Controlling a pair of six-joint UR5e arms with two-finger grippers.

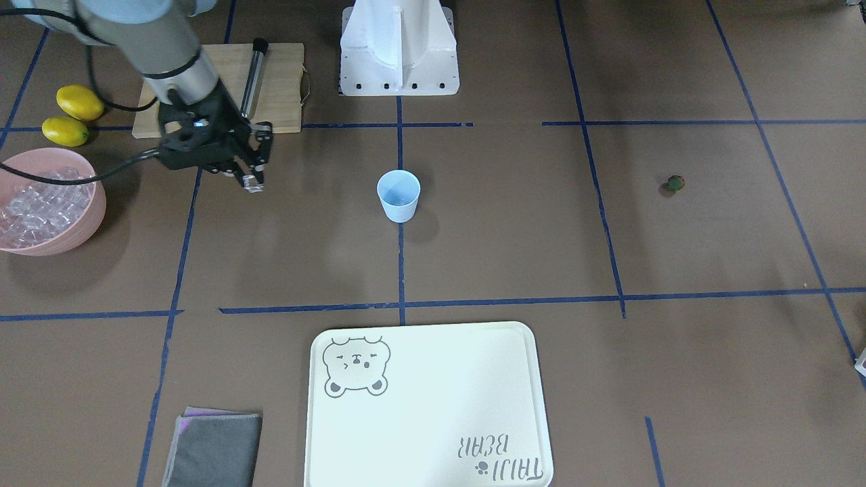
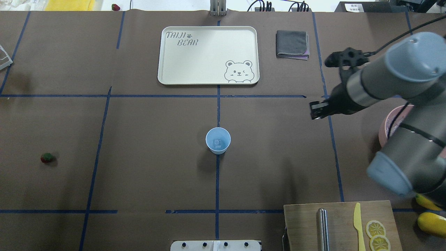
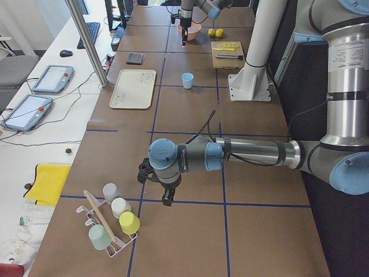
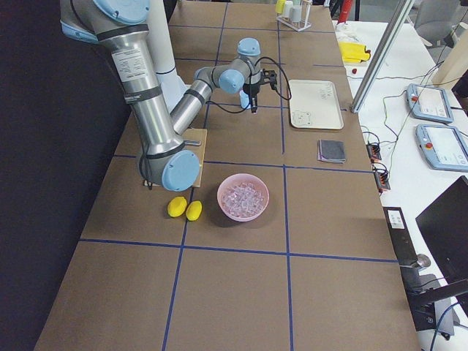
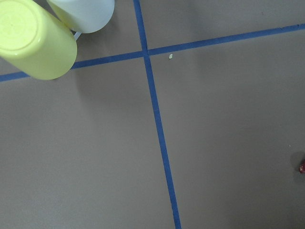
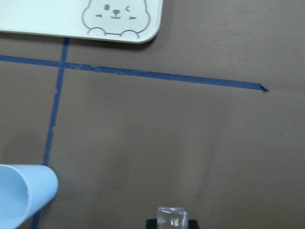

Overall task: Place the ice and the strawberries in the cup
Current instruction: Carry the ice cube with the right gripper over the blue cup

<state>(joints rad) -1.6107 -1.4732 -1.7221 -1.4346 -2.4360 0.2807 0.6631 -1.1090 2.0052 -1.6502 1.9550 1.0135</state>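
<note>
One upright cup (image 1: 398, 196), mouth up

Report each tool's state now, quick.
Left tool: empty; open or closed cannot be told; only the side view shows it.
Right tool: closed, holding an ice cube.

Brown table (image 1: 514, 223), blue tape (image 1: 401, 270) grid
We see a light blue cup (image 1: 398, 195), clear ice (image 1: 34, 206) in a pink bowl (image 1: 98, 211), two yellow lemons (image 1: 79, 102), a dark red strawberry (image 2: 46, 158) with a green top, a cream tray (image 1: 433, 406) printed with a grey bear, and a grey cloth (image 1: 216, 450) edged in purple.
</note>
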